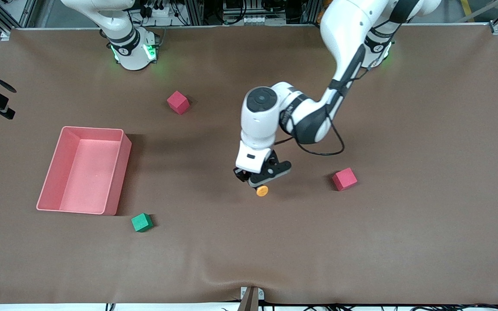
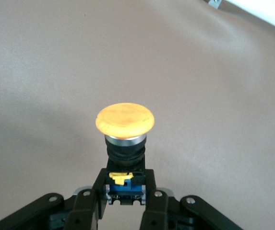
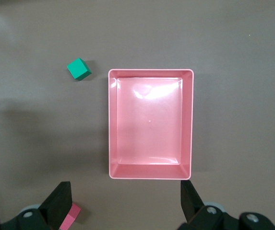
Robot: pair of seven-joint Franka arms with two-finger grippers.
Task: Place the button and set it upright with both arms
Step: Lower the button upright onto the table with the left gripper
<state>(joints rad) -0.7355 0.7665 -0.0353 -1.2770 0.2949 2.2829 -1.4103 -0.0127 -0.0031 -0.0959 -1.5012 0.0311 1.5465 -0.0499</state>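
1. The left gripper (image 1: 258,181) is clamped on the button (image 1: 262,190), its two fingers (image 2: 99,189) pinching the black base from either side. In the front view it sits well above the middle of the table (image 1: 404,242), and the button is clear of the cloth.

2. The step in hand looks like the carry or set-down: the button is gripped by its base with the orange cap pointing away from the palm, so it seems to hang upside down rather than base down.

3. The next move, as I judge it, calls for turning the wrist so the base faces the table, or a handover to the other arm, before letting go. With its broad cap over a narrow body it would likely tip or roll if released tilted.

4. The button itself: a round, slightly domed orange cap, a silvery ring under it, a short black cylindrical body, then a blue block with a yellow bit seated between the fingers.

5. Outward from the gripper: a red cube (image 1: 344,179) lies beside it toward the left arm's end; a green cube (image 1: 141,222) and a pink bin (image 1: 126,155) lie toward the right arm's end; a second red cube (image 1: 177,102) lies nearer the bases.

6. The right gripper (image 3: 125,203) waits above the pink bin with its fingers wide apart, holding nothing.
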